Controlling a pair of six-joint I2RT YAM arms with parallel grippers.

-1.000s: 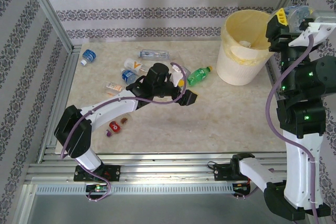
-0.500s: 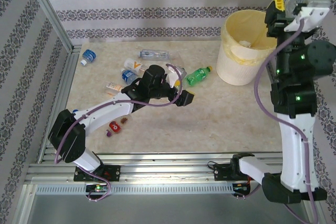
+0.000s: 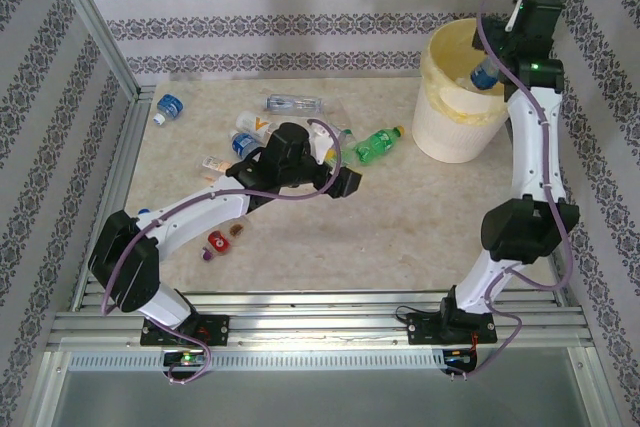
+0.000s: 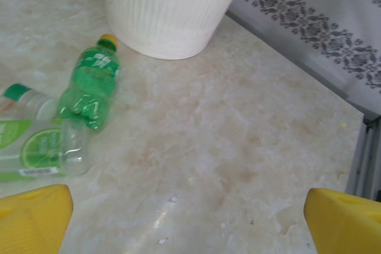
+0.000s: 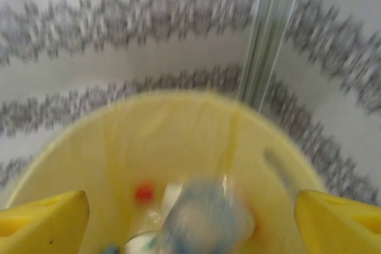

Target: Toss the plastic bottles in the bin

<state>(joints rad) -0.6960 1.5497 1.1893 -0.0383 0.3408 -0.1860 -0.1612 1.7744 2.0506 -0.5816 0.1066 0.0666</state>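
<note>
Top external view has my right arm stretched up over the bin (image 3: 450, 137) at the far right corner of the table (image 3: 420, 227). A blue-labelled bottle (image 3: 483, 75) sits just under the right gripper (image 3: 497, 59), inside the rim. On the right wrist camera the fingers (image 5: 41, 218) are spread wide. The bottle is a blur between them with a gap on each side, above the bin's inside, where I can make out a red cap (image 5: 143, 193).

My left gripper (image 3: 345, 184) hangs well above mid-table, fingers far apart with only bare marble between. A green bottle (image 4: 89, 90) lies on its side between it and the bin, with a clear lime-label bottle (image 4: 36, 147) right beside. Other bottles (image 3: 255, 125) lie scattered far left.
</note>
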